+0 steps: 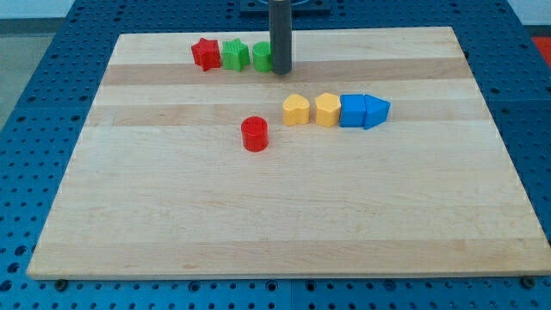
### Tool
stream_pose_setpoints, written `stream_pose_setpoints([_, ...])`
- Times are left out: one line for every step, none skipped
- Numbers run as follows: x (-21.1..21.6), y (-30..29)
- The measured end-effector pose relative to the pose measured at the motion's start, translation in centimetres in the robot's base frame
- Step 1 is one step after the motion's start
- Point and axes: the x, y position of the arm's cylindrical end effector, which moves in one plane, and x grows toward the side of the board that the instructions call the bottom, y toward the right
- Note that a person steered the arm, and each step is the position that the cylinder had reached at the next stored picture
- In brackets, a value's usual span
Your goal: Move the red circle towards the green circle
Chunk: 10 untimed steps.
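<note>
1. Red circle (255, 134) stands alone near the board's (172, 224) middle, nearest the view's bottom, well apart from its goal and free to be pushed from any side.
2. Farther back, to its right, two yellow blocks (296, 110) (327, 110), a blue cube (353, 111) and a blue wedge (376, 111) sit close together in a row, clear of a straight path upward.
3. Farthest, near the top edge: red star (205, 53), green star (233, 54), green circle (263, 57) in a row.
4. My tip (281, 71) rests just right of the green circle, partly hiding it; there are no jaws. I judge it must circle below the red circle to push upward.
</note>
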Motion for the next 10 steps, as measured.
stream_pose_setpoints([2.7,-1.1])
stream_pose_setpoints([4.0,-4.2])
stream_pose_setpoints([5.2,-7.7])
stream_pose_setpoints([7.9,-11.0])
stream_pose_setpoints([11.9,-12.7])
stream_pose_setpoints([15.8,-13.4])
stream_pose_setpoints([18.5,-10.8])
stream_pose_setpoints([18.6,-6.5])
stream_pose_setpoints([18.5,-3.8])
stream_pose_setpoints([18.1,-2.6])
